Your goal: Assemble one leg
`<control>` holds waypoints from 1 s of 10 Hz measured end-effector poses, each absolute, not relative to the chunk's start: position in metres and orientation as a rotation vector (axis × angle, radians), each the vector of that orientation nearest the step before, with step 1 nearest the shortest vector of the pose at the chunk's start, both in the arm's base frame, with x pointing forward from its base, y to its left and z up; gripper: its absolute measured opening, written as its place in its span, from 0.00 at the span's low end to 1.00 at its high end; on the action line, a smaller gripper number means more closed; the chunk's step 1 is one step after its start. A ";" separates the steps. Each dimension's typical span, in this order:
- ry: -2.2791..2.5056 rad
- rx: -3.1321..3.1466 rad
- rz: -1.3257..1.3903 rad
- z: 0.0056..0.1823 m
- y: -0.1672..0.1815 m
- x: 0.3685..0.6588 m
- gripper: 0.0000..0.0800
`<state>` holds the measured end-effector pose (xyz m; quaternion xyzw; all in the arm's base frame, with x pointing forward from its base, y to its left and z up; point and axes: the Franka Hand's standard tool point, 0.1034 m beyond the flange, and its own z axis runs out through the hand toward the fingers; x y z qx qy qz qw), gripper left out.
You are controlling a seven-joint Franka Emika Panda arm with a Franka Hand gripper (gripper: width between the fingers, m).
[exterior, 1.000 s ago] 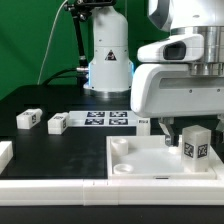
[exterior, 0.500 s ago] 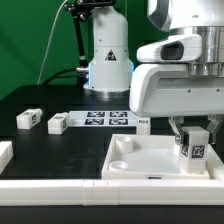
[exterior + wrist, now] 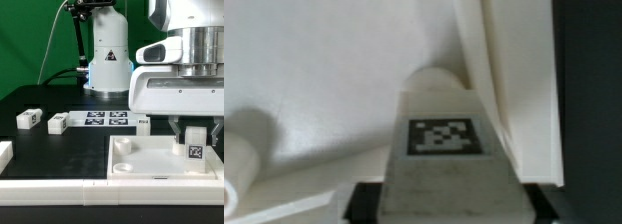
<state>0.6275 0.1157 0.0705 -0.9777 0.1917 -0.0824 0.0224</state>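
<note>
My gripper [image 3: 195, 131] is shut on a leg [image 3: 195, 143], a small white block with a black-and-white tag on its face. It holds the leg upright over the large white tabletop [image 3: 150, 165], at the corner on the exterior view's right. In the wrist view the leg [image 3: 443, 140] runs out from between my black fingertips [image 3: 361, 203], its tip over the tabletop's floor [image 3: 313, 70] beside the raised rim [image 3: 514, 90]. Whether the leg's end touches the tabletop, I cannot tell.
Two more legs [image 3: 28, 119] [image 3: 57, 123] lie on the black table at the exterior view's left. The marker board [image 3: 105, 118] lies behind the tabletop. A white part [image 3: 4, 153] sits at the left edge. The robot base [image 3: 108, 60] stands at the back.
My gripper has closed on the leg at the tabletop's right corner and turned it a little, so its tag now faces the exterior camera more squarely.
</note>
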 end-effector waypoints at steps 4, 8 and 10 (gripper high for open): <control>1.252 -2.776 -0.203 0.070 0.117 0.627 0.36; 1.286 -2.761 -0.204 0.071 0.115 0.628 0.36; 1.244 -2.782 -0.205 0.070 0.115 0.628 0.60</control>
